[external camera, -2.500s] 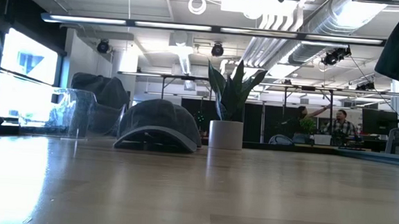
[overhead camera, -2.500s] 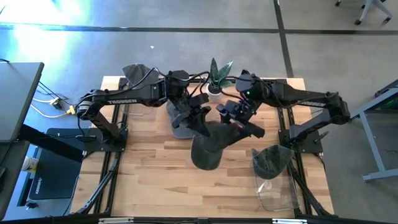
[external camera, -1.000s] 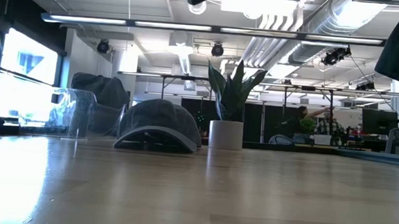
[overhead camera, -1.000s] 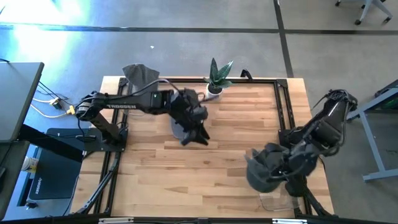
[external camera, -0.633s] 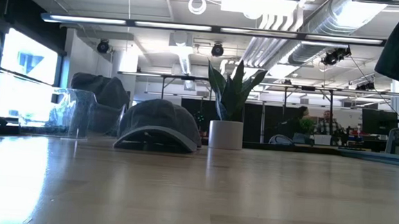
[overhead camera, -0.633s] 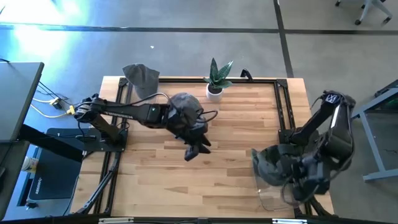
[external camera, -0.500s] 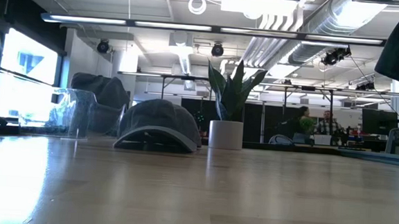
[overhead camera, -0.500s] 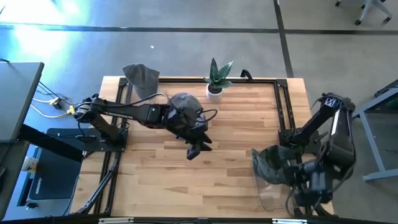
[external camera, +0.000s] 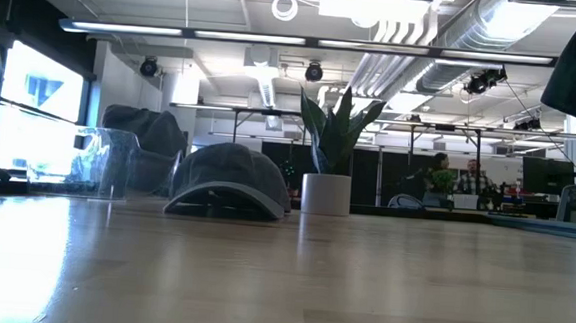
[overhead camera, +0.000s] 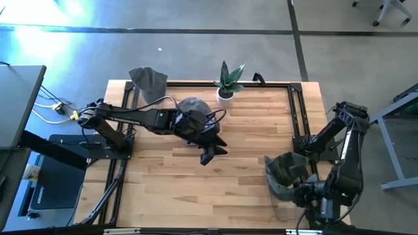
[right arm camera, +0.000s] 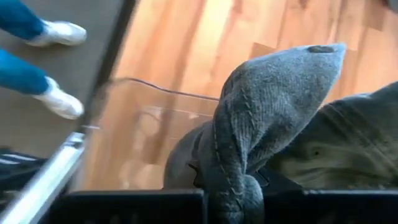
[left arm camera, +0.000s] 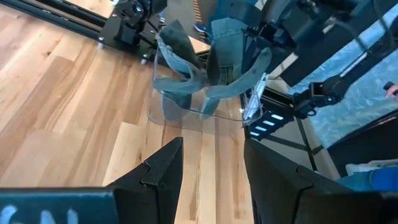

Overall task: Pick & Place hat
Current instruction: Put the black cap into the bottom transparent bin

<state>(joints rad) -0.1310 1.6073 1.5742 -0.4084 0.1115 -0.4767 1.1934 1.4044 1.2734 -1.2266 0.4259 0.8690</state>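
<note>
Dangling limp and light over the clear bin (overhead camera: 287, 202) at the table's near right corner, the soft hat (right arm camera: 273, 124) folds around the right gripper (right arm camera: 227, 186) clamped on a pinch of fabric, while the left gripper (overhead camera: 210, 155) hovers mid-table, fingers apart, empty.

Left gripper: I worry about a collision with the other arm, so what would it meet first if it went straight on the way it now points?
Probably the clear bin holding hats, beyond bare table ahead of the left gripper. Depth is uncertain.
</note>
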